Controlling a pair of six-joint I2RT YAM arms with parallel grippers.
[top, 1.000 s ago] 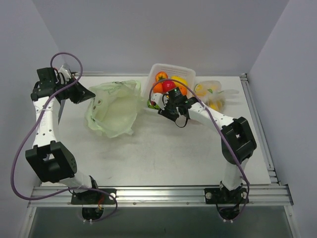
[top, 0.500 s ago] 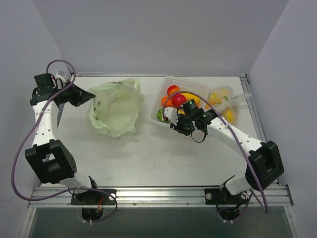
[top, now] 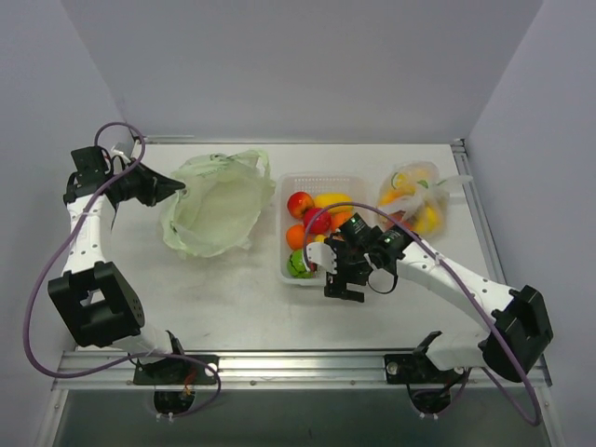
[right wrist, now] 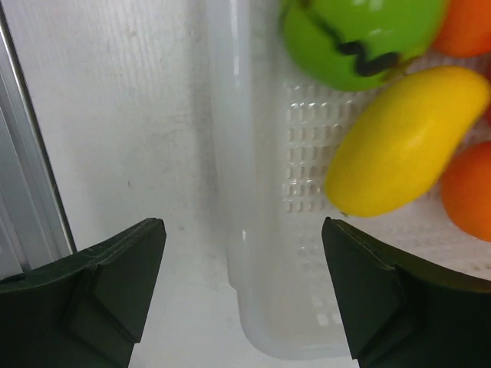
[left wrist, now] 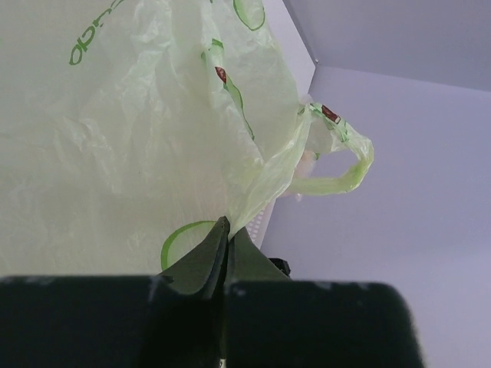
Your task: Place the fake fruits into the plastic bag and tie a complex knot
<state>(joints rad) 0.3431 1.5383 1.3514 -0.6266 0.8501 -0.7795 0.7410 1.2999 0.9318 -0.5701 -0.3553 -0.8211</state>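
In the overhead view, the plastic bag (top: pixel 214 209) lay on the table (top: pixel 233 298) in the left half of the frame. Its mouth was wide and faced up. The left gripper (top: pixel 173 188) was at the left edge of the bag. In the left wrist view, its fingers (left wrist: pixel 205 264) were pressed together on a fold of the pale green film, and one loop handle (left wrist: pixel 337 165) hung free at the right of that frame.

The fake fruits (top: pixel 312 223) were not in the bag. They lay in a white slotted basket (top: pixel 282 237) at the centre of the overhead frame: red ones (top: pixel 300 203), yellow ones (top: pixel 332 200), orange ones (top: pixel 296 235) and a green one (top: pixel 300 264).

The right gripper (top: pixel 343 277) was at the lower right corner of this basket. In the right wrist view, its jaws stood wide apart and held nothing, and the basket's wall was below them. A clear bag (top: pixel 414 200) with yellow pieces inside lay at the upper right.
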